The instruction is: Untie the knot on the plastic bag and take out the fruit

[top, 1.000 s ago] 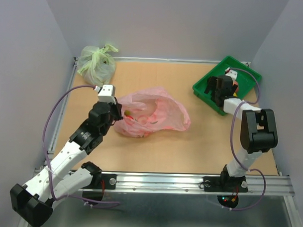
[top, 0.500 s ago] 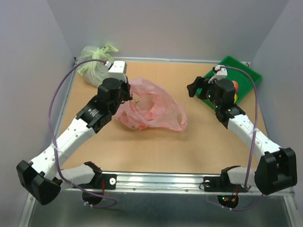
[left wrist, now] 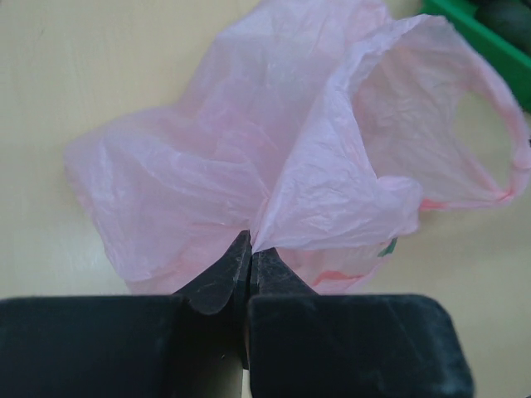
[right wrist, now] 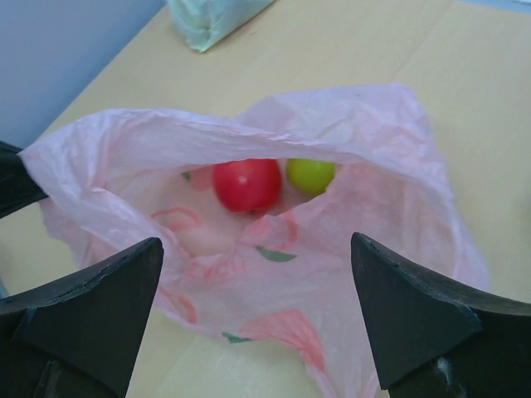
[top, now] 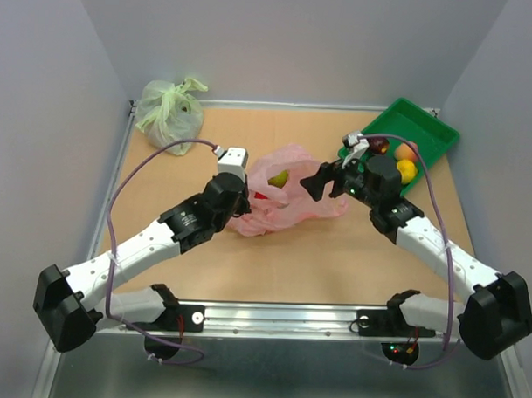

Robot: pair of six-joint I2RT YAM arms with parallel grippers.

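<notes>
Far left corner: green bag [top: 169,108], tied, well apart from the rest. Left gripper [left wrist: 249,249] pinched tight on pink bag's [top: 287,210] left edge, fold of plastic standing up from the jaws. Pink bag mid-table, between both grippers, mouth gaping toward the right. Inside: red fruit [right wrist: 246,184] and green fruit [right wrist: 310,175], side by side. Right gripper [right wrist: 255,242] spread wide just at the mouth, gripping nothing. Far right: tray [top: 428,128] holding dark fruit [top: 379,145], orange fruit [top: 407,151], yellow fruit [top: 407,170], close together.
</notes>
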